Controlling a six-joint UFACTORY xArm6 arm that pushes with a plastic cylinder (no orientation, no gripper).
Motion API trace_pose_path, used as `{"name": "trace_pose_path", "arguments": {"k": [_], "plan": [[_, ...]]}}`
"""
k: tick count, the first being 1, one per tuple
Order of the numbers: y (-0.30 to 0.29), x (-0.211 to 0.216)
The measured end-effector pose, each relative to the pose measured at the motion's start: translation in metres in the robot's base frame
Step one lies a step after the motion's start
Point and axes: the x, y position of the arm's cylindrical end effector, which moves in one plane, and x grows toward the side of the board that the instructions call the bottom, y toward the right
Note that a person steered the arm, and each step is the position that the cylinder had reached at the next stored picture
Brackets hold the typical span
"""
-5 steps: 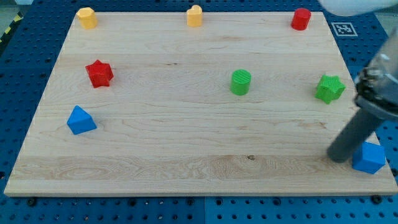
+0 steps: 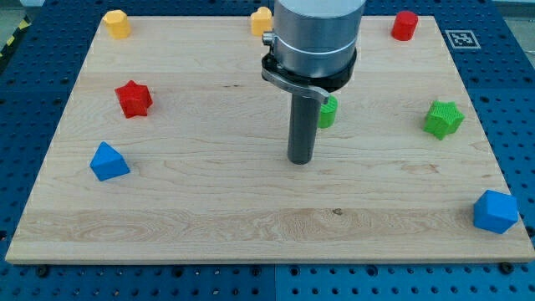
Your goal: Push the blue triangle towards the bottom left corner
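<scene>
The blue triangle [image 2: 109,161] lies on the wooden board [image 2: 209,209] near its left edge, below the red star [image 2: 133,99]. My tip [image 2: 300,160] rests on the board near the middle, far to the right of the blue triangle and apart from it. The rod stands just left of the green cylinder [image 2: 328,110] and partly hides it.
A yellow block [image 2: 116,23] sits at the top left and another yellow block [image 2: 262,20] at the top middle, partly behind the arm. A red cylinder [image 2: 405,25] is top right, a green star [image 2: 443,119] at the right, a blue block [image 2: 495,211] bottom right.
My tip has moved from the bottom right, beside the blue block, leftward to the board's middle. No block has moved.
</scene>
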Motion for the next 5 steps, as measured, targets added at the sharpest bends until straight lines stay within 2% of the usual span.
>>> {"name": "trace_pose_path", "arguments": {"k": [3, 5], "plan": [[-0.187, -0.013], [-0.231, -0.015]]}}
